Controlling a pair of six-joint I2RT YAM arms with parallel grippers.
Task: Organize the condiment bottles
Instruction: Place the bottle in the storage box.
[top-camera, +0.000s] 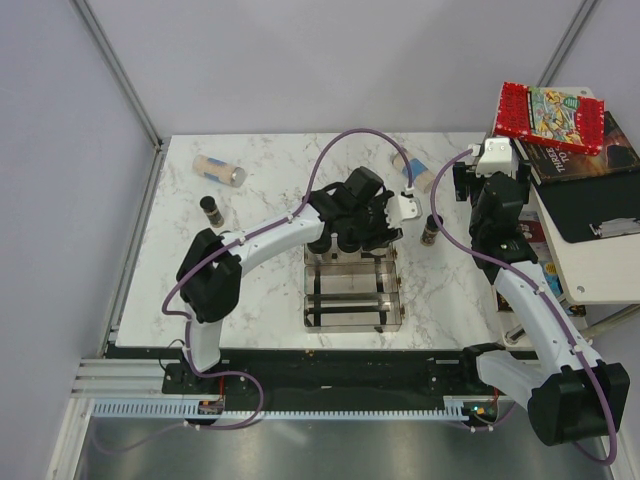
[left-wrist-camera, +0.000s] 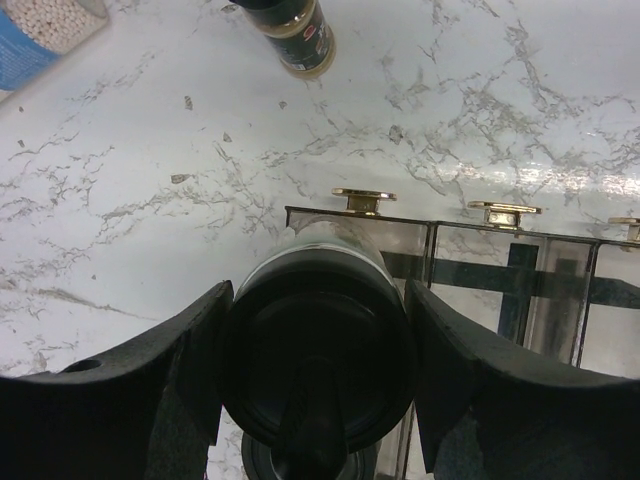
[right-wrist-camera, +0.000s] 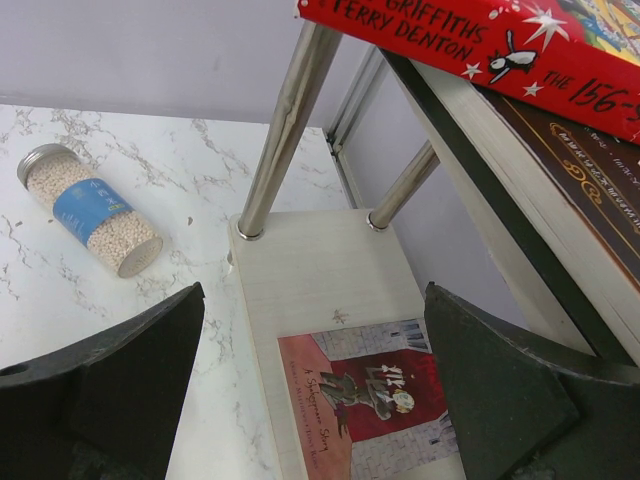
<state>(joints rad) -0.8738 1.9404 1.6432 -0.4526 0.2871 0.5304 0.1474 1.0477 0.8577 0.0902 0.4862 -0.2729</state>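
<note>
- My left gripper (left-wrist-camera: 317, 300) is clamped across a wide black-lidded clear jar (left-wrist-camera: 315, 375), held upright at the end of the clear three-compartment rack with black bars (left-wrist-camera: 510, 265). I cannot tell whether it is seated yet.
- The jar looks rigid, smooth and slick, so I judge it could slip. Gripping across the round wall below the lid suits it.
- My right gripper (right-wrist-camera: 312, 300) hangs spread wide and empty.
- A beige-filled blue-labelled silver-capped bottle (right-wrist-camera: 90, 210) lies on its side on the white marbled table (right-wrist-camera: 60, 300). It would probably roll, so I'd take it mid-body.
</note>
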